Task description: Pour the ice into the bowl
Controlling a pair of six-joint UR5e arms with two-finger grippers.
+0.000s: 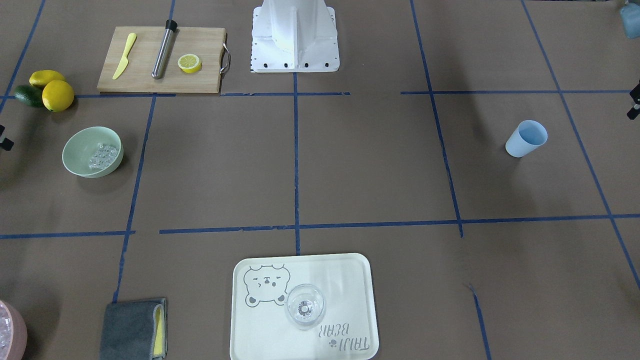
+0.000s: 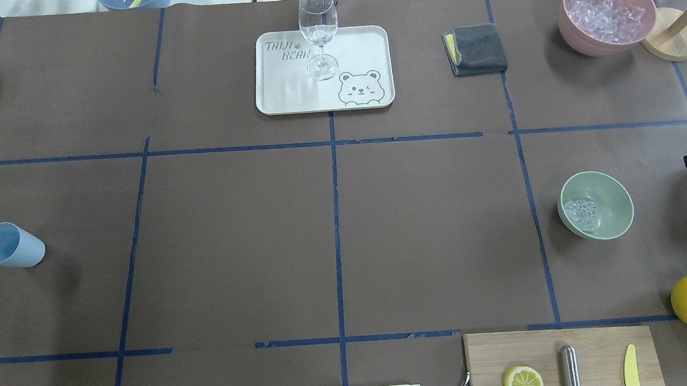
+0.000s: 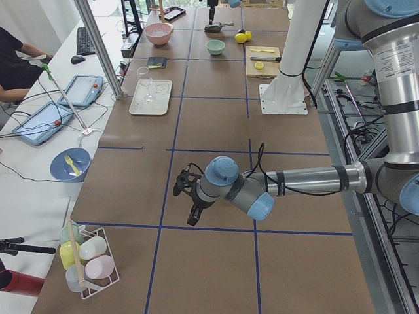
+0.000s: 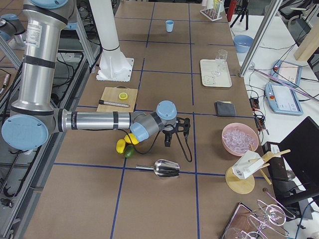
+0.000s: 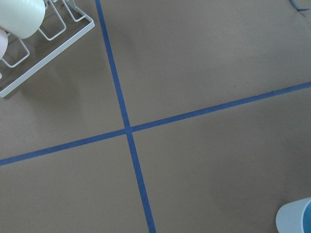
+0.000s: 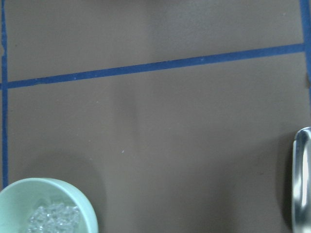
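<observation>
Already small glassy ice cubes (image 2: 580,214) sit at eight o'clock inside the round mint-green bowl (image 2: 612,200), pouring seemingly done; neither left gripper (image 3: 186,196) nor right gripper (image 4: 177,130) is clenched.

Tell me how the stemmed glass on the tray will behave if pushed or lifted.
The glass would probably tip if pushed high: wide cup, thin stem, small foot. It looks empty, so likely light. Its smooth clear walls may be slippery and fragile.

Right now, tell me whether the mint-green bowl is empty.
No: in the overhead view a small pile of clear ice lies inside the bowl.
</observation>
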